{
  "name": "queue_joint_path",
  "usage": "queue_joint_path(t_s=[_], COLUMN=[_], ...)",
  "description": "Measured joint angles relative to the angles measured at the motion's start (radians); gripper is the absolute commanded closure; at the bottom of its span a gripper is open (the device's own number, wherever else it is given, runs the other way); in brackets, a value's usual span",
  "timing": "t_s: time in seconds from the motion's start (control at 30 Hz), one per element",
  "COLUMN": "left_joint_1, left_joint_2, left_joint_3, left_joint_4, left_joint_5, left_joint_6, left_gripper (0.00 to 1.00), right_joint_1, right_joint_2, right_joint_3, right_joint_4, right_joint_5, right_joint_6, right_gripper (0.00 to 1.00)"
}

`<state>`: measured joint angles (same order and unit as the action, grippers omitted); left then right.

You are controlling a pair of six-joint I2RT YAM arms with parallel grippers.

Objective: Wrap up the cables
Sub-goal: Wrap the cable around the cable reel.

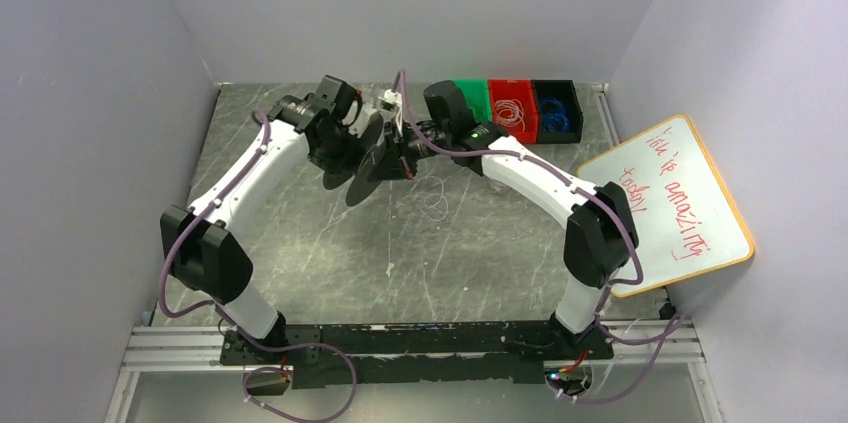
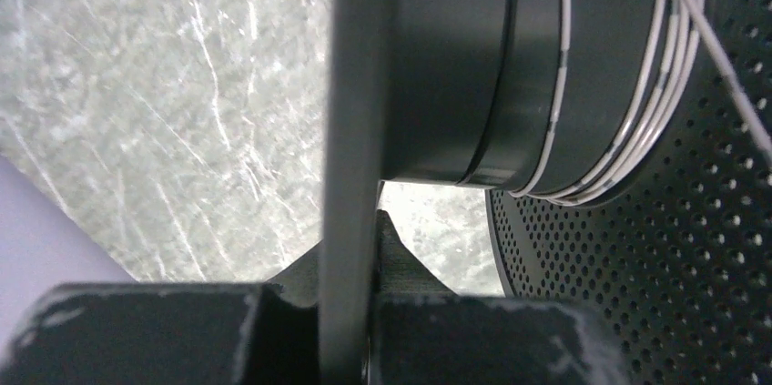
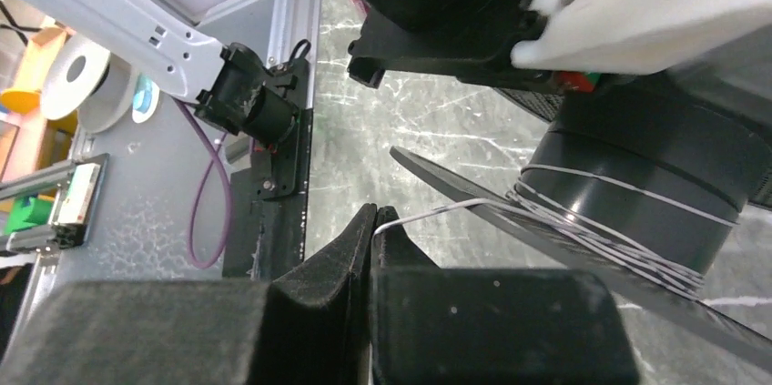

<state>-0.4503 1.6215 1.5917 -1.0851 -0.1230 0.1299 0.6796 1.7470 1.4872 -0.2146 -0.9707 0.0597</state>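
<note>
In the left wrist view the black spool (image 2: 455, 66) runs off the top and right edges, and its near flange, edge-on in the left gripper (image 2: 350, 262), is blurred. In the right wrist view the spool is cut by the right edge, the left arm's wrist (image 3: 592, 12) covers its top, and the cable (image 3: 437, 210) vanishes between the pinched fingers of the right gripper (image 3: 373, 226). From above, both grippers' fingertips are hidden beside the spool, where the cable is too fine to trace.
</note>
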Motion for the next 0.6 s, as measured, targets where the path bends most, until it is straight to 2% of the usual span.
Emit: queue_joint_path(t_s=[0.13,0.37,0.6], left_joint_1=[0.041,0.093,0.15], left_joint_2=[0.0,0.006,0.007], left_joint_3=[0.017,0.04,0.058], left_joint_4=[-0.034,-0.008,-0.005], left_joint_5=[0.051,0.054,0.115], left_joint_6=[-0.045,-0.129,-0.179], left_gripper=[0.98,0.98,0.98], right_joint_1=[0.032,0.133,0.15], right_joint_2=[0.018,0.041,0.044], right_joint_3=[0.03,0.07,0.07], right_joint_4=[-0.028,-0.132,-0.193], right_joint_5=[0.006,-0.019,-0.027], right_joint_6=[-0.043,-0.121,-0.182], right_gripper=[0.95,0.94,0.94])
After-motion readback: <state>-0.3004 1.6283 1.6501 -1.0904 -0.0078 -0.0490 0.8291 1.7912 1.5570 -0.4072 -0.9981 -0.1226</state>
